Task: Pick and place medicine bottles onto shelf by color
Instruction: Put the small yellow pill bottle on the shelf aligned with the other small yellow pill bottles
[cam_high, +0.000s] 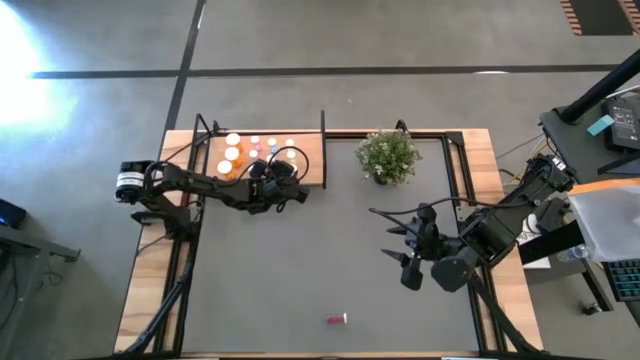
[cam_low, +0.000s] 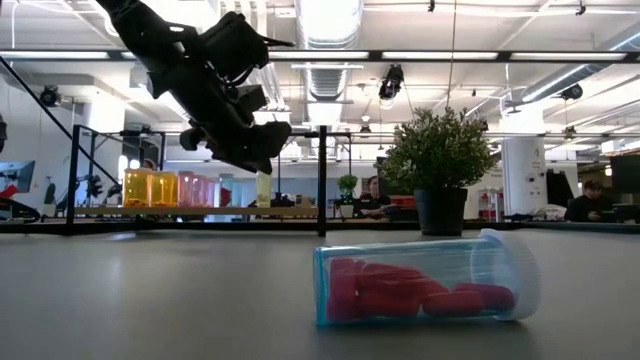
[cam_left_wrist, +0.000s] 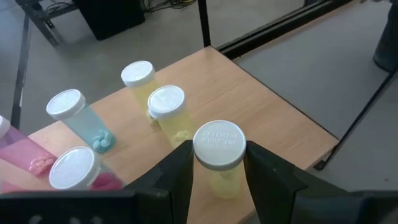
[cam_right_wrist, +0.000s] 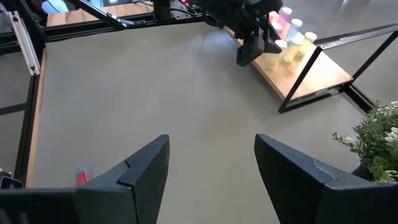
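Yellow bottle (cam_left_wrist: 219, 163), white cap up, stands upright on the shelf (cam_left_wrist: 261, 106), clamped between the left gripper's (cam_left_wrist: 217, 171) fingers. Just beside it stand two more yellow bottles (cam_left_wrist: 166, 112), then pale blue (cam_left_wrist: 78, 118) and pink ones. One red-filled bottle (cam_low: 425, 280) lies on its side on the grey mat (cam_high: 300, 260), well apart from the shelf. Right gripper (cam_right_wrist: 211, 171) hovers over the mat, fingers partly open, holding nothing.

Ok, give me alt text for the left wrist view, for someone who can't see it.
The left gripper is closed around a yellow bottle with a white cap, standing on the wooden shelf. Behind it stand two more yellow bottles, a pale blue bottle and pink ones.
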